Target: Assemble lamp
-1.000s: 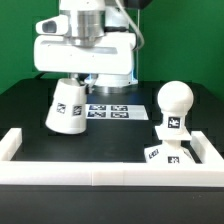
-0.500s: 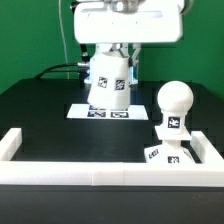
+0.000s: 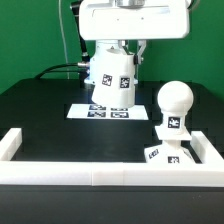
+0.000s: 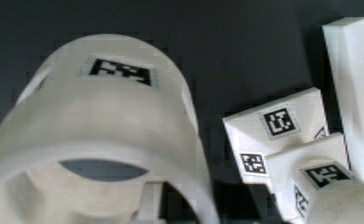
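My gripper [image 3: 117,48] is shut on the white cone-shaped shade [image 3: 113,80] and holds it tilted in the air in front of the marker board [image 3: 100,112]. The shade fills the left half of the wrist view [image 4: 108,120], its tag facing the camera. The ball-shaped bulb [image 3: 174,100] stands upright on the flat square base [image 3: 163,154] at the exterior view's right, near the front rail. In the wrist view the tagged faces of the base and bulb stem [image 4: 278,122] show beside the shade. The shade is clear of the bulb.
A long white border rail [image 3: 90,170] runs along the table's front, with short side pieces at both ends [image 3: 12,142]. It also shows in the wrist view [image 4: 349,70]. A green wall stands behind.
The shade has been lifted off the table at the exterior view's left and carried to the right, in front of the marker board. In the last half second it has shifted slightly further right.
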